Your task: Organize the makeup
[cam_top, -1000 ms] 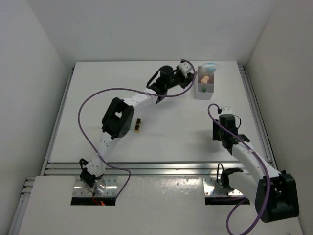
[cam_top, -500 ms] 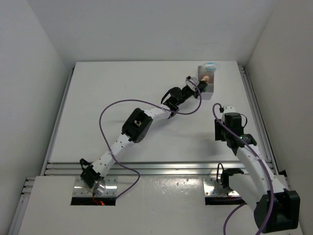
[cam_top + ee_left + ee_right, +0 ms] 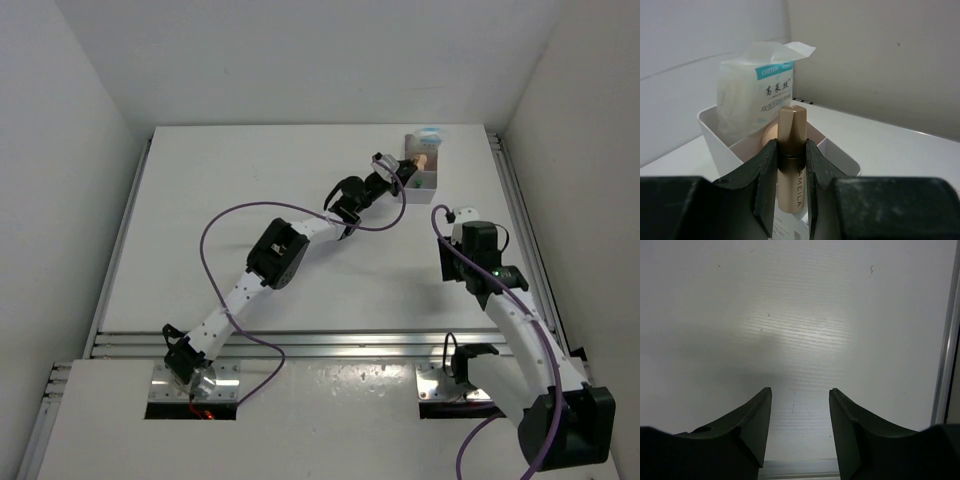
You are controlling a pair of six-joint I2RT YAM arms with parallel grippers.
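While the overhead view shows only the left gripper [image 3: 393, 180] beside the white tray [image 3: 425, 184] at the bench's [image 3: 250, 180] far right corner, its wrist view shows the jaws pinching a rose-gold lipstick [image 3: 791, 125]. In the tray just beyond are a packet [image 3: 757, 95] and a peach sponge [image 3: 769, 136]. The right gripper [image 3: 799, 392] hangs spread above bare bench near the right edge.
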